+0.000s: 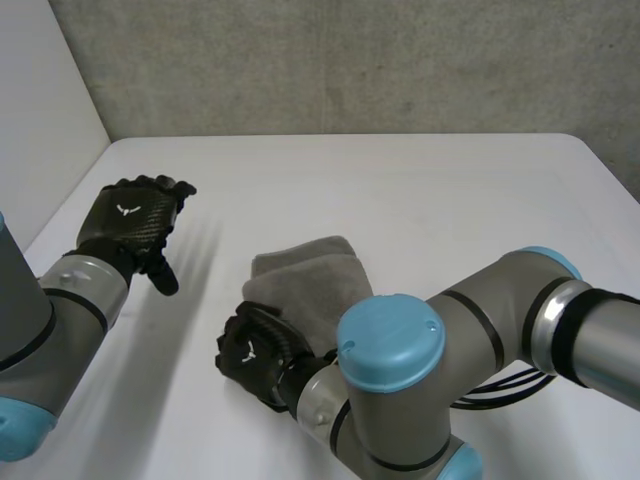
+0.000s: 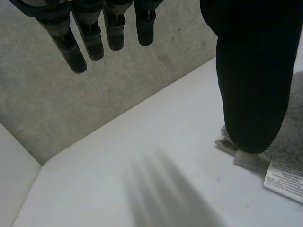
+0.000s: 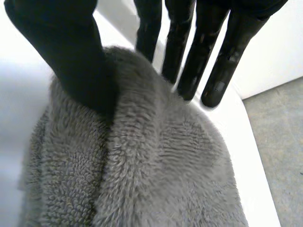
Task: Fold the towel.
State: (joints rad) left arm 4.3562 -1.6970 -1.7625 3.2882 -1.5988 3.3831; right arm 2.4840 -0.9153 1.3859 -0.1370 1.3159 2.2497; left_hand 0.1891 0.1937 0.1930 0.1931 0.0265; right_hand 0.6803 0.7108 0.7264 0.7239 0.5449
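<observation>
Towel sits as a thick grey bundle, doubled over itself, toward the near edge of the tabletop and roughly midway between its left and right edges; my right hand is on the bundle's near-left end; in the right wrist view its thumb is sunk into the pile on one side of a raised ridge of cloth while its straight fingers stand on the other side, so I read it as pinching that fold; my left hand hangs above the tabletop near the left edge, well apart from the cloth, fingers straight and spread, holding nothing; from its wrist view a white care label shows at the towel's edge beside the thumb; I judge the fold to be well along, with the right hand either carrying a last layer over or about to let go of it; the next move calls for laying the pinched ridge flat without dragging the lower layers, then opening the hand cleanly; the risk, as I see it, is the plush pile catching on the thumb and pulling the bundle askew.
</observation>
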